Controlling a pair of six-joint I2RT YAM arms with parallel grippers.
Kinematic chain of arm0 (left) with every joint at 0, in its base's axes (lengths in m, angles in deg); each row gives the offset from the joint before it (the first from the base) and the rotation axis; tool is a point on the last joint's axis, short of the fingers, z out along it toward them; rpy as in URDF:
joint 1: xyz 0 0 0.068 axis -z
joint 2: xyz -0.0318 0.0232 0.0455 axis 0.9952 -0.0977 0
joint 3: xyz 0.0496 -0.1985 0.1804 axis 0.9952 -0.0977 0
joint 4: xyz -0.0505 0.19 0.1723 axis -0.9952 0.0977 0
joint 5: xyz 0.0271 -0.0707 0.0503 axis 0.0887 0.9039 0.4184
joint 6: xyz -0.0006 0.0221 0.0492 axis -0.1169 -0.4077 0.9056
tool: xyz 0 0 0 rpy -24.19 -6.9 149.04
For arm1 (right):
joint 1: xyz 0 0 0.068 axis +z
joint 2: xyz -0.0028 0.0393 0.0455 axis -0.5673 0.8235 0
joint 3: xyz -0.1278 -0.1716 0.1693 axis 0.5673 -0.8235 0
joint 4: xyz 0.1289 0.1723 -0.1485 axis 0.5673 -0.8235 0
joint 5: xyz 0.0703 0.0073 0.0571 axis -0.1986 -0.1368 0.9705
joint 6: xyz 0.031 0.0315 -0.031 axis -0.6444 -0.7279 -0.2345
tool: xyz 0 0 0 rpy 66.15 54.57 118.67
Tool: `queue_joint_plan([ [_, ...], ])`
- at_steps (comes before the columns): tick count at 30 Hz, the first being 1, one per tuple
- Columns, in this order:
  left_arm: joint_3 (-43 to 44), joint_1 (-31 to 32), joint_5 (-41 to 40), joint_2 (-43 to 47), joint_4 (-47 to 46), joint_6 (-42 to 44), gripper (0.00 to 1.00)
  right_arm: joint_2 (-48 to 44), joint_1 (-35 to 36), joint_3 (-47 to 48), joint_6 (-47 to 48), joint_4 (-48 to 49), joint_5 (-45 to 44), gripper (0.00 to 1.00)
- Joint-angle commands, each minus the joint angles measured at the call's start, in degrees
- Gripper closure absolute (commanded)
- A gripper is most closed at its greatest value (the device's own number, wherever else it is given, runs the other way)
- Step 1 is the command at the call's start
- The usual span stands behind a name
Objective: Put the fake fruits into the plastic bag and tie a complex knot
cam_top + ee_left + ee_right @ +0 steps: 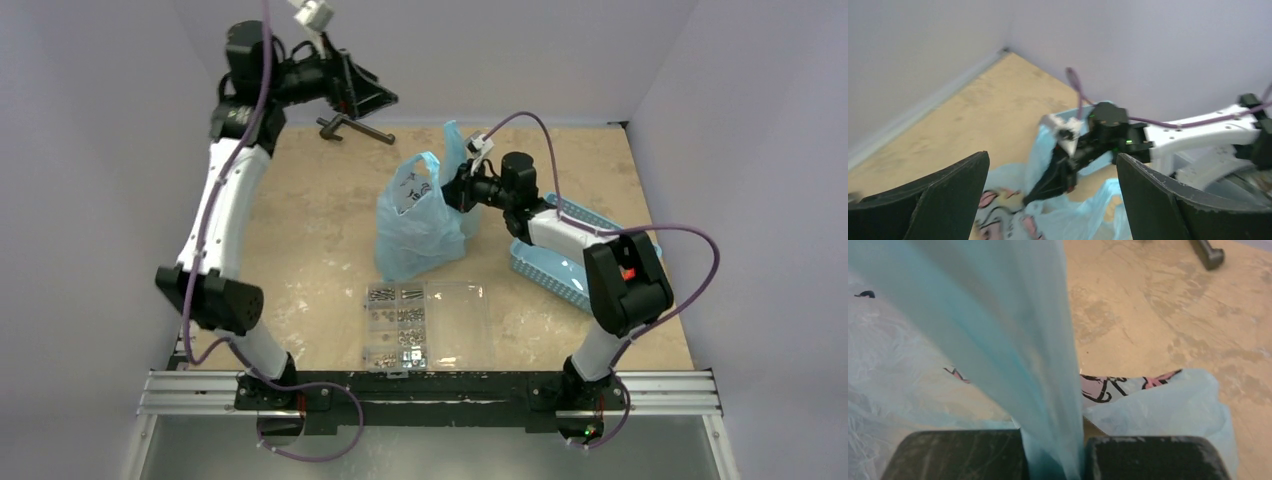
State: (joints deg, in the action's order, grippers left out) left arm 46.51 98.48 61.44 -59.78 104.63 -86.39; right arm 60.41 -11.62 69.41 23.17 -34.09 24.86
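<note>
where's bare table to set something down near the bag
Widest bare patch: table between the left arm and the plastic bag. Also the far right corner behind the blue basket. Crowded: around bag, right end effector, basket and screw box.

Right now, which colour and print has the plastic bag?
The plastic bag is light blue with a pink and black cartoon print, clearest in the right wrist view.
</note>
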Motion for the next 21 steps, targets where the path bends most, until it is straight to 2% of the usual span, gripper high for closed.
queue_joint_plan([
  [1,-7.6,-7.6,-10.5,14.2,8.6,12.8,0.00,-6.5,0.3,0.2,-1.5,-3.8,-10.2,1.00],
  [4,-14.6,-8.0,-10.7,20.5,15.2,21.1,0.00,-6.7,0.3,-0.1,-1.0,-6.1,-13.1,1.00],
  [7,-22.1,-7.5,-9.7,26.1,16.6,24.6,0.00,-7.1,0.7,-0.7,-1.4,-8.3,-15.3,1.00],
  [9,-24.4,-4.7,-11.0,28.5,18.4,28.4,0.00,-7.7,1.3,-1.4,-1.4,-8.7,-15.9,1.00],
  [12,-26.1,0.8,-14.8,30.1,19.5,34.1,0.00,-8.3,2.3,-2.0,-1.4,-9.0,-15.4,1.00],
  [15,-27.3,4.7,-17.8,30.6,16.3,38.8,0.00,-8.6,3.0,-2.3,-0.9,-9.0,-15.4,1.00],
  [21,-23.9,6.5,-15.0,28.0,14.0,47.2,0.00,-9.8,3.1,-2.8,0.3,-9.3,-15.7,1.00],
])
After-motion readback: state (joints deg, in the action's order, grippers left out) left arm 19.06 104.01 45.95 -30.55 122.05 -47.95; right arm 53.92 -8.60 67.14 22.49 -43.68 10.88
